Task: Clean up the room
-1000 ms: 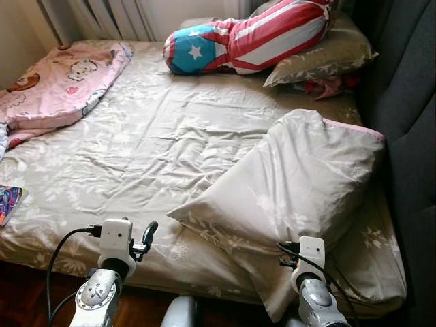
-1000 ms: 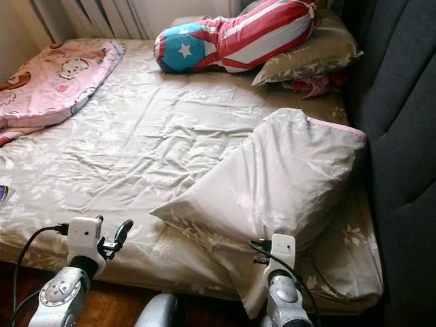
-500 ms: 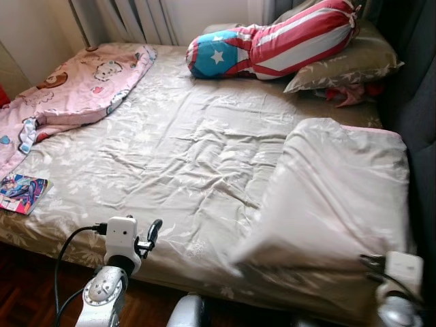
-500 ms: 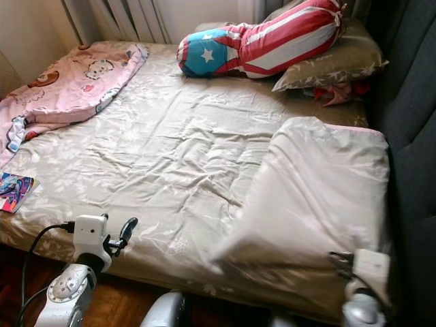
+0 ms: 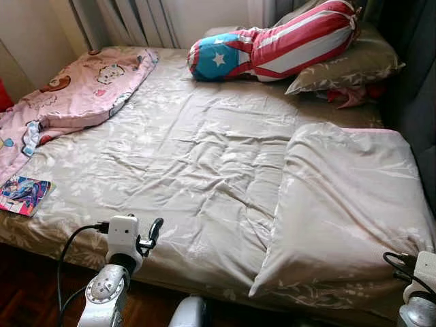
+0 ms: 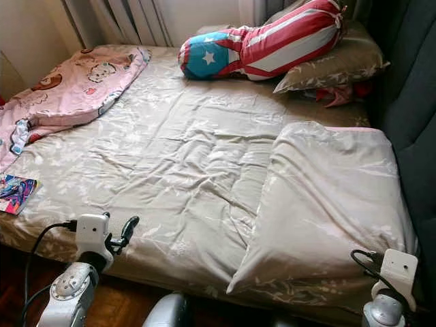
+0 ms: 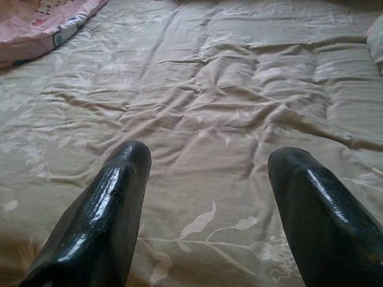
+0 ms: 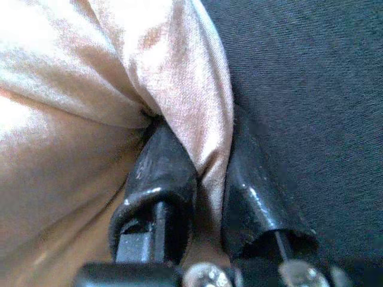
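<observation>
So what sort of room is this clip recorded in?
A bedroom, most likely: a wide bed with a rumpled beige sheet, pillows stacked at the dark padded headboard, and a pink cartoon blanket along the far side.

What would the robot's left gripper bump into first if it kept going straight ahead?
Probably the wrinkled beige floral bedsheet. The left gripper is open, pointing low across the bed, so the sheet likely comes first. Depth is unclear; the folded pink cartoon blanket lies off to one side.

Pillow [image 5: 344, 204] on bed's [image 5: 191, 157] right side, bolster [image 5: 272, 44] behind, blanket [image 5: 75, 92] far left, booklet [image 5: 24, 194] at left edge.
</observation>
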